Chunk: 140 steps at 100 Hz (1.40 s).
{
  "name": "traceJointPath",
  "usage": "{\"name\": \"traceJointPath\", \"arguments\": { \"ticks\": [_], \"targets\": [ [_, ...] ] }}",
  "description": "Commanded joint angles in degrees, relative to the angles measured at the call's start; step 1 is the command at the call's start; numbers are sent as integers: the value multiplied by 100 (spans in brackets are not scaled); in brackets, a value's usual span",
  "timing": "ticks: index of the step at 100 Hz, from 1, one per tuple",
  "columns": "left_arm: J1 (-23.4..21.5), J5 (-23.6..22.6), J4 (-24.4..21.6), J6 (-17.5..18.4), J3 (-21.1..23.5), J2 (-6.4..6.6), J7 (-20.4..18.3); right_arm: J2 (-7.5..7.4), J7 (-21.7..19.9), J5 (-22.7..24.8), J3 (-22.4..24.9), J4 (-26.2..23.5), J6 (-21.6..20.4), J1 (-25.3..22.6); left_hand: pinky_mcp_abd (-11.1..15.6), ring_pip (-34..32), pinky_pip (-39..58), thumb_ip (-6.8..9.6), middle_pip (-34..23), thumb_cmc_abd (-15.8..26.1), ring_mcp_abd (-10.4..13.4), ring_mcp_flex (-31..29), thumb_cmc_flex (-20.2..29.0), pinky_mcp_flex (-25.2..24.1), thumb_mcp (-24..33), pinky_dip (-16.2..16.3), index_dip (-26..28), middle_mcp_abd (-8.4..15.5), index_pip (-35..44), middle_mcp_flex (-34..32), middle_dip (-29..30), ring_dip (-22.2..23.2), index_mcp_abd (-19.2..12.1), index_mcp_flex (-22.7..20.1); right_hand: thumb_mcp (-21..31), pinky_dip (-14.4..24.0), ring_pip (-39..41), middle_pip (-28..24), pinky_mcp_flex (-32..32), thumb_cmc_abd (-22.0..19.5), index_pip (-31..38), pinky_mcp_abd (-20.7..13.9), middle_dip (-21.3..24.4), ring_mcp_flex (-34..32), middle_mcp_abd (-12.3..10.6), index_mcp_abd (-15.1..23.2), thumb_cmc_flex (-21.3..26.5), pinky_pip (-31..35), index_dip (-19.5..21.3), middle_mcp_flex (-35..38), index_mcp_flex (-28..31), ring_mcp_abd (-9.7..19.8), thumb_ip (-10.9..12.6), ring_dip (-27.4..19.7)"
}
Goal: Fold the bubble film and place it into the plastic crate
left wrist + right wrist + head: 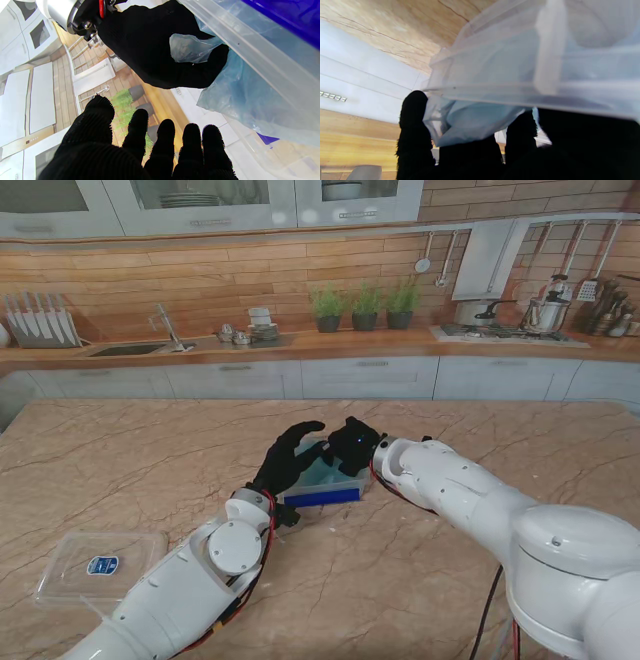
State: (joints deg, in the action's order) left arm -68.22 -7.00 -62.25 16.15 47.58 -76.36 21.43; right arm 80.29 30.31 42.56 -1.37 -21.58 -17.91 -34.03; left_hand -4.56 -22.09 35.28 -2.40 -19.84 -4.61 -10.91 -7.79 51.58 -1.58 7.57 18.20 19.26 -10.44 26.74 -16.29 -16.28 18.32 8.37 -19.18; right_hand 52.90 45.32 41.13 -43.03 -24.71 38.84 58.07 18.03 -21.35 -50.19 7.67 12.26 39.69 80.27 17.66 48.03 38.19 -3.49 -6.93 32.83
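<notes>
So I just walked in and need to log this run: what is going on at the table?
The robot is putting pale blue bubble film into a clear plastic crate with blue trim in the middle of the table. The right hand is closed on the film at the crate's rim. The left hand is beside it with fingers spread, holding nothing. A clear lid lies apart on the left, nearer to me.
</notes>
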Motion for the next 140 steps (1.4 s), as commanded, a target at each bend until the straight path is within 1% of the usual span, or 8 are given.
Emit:
{"name": "traceJointPath", "arguments": {
  "ticks": [1,18,45,67,91,119,127,140],
  "targets": [
    [38,91,-28,52,-55,-70,-26,25,-113,70,-80,-57,-63,-227,78,-55,165,126,-47,260,19,-130,-143,-62,90,119,45,25,165,50,-55,39,-149,296,134,-1023,59,18,61,189,-24,-1226,-8,76,128,-17,-130,-1544,-1,-73,-110,-257,-126,-5],
    [109,370,1,77,-166,-154,-95,32,-113,52,-68,-42,-54,-235,-114,-72,628,122,-72,236,19,-140,-255,-82,185,306,31,35,229,163,-40,34,-150,475,130,-1020,63,16,67,180,-27,-1223,-11,83,134,-24,-135,-1541,14,-77,-107,-264,-130,-2],
    [294,660,192,61,-357,-307,-143,9,-152,52,-40,-78,-28,-256,-36,-39,645,121,-59,238,79,-69,-312,-89,223,299,15,43,244,290,-31,-6,-140,599,116,-1019,66,13,75,155,-27,-1225,-13,81,135,-22,-137,-1541,22,-73,-108,-268,-133,-1],
    [420,1003,255,-544,-451,-341,-521,-19,-225,53,6,-134,19,-275,5,41,351,121,2,295,62,134,-299,-132,187,134,-28,-9,229,438,14,-138,-169,721,86,-1015,67,16,89,133,-23,-1236,-13,93,138,-24,-145,-1537,18,-77,-111,-277,-133,1],
    [618,701,741,-640,-589,-395,-516,-39,-237,63,1,-154,-13,-278,194,238,-329,133,13,358,127,172,-202,-58,11,-207,-47,-5,213,460,32,-289,-178,718,38,-1009,65,25,126,125,-52,-1219,-11,122,155,-49,-314,-1536,7,-103,-120,-289,-111,2],
    [549,501,878,-740,-618,-397,-401,-211,-236,217,108,-419,64,-290,223,552,-753,138,98,393,69,210,-135,-50,-77,-394,-51,-68,170,472,79,-449,-129,710,25,-998,64,24,160,130,-103,-1207,-14,163,162,-70,-431,-1529,27,-138,-130,-295,-98,5],
    [531,391,883,-842,-633,-394,-328,-258,-241,253,136,-489,82,-290,208,696,-930,138,152,410,25,226,-113,-40,-121,-475,-46,-108,162,472,111,-506,-100,711,49,-995,40,48,214,128,-251,-1162,-8,233,188,-132,-695,-1547,70,-208,-117,-305,-49,0],
    [531,354,894,-991,-664,-407,-310,-415,-408,346,240,-747,118,-289,164,840,-1145,142,112,428,-136,283,-68,-45,-179,-568,-39,-166,157,453,92,-534,-65,696,-93,-873,30,88,480,-109,-900,-968,-9,580,256,-247,-1301,-1576,525,-493,-123,-342,205,61]
  ]
}}
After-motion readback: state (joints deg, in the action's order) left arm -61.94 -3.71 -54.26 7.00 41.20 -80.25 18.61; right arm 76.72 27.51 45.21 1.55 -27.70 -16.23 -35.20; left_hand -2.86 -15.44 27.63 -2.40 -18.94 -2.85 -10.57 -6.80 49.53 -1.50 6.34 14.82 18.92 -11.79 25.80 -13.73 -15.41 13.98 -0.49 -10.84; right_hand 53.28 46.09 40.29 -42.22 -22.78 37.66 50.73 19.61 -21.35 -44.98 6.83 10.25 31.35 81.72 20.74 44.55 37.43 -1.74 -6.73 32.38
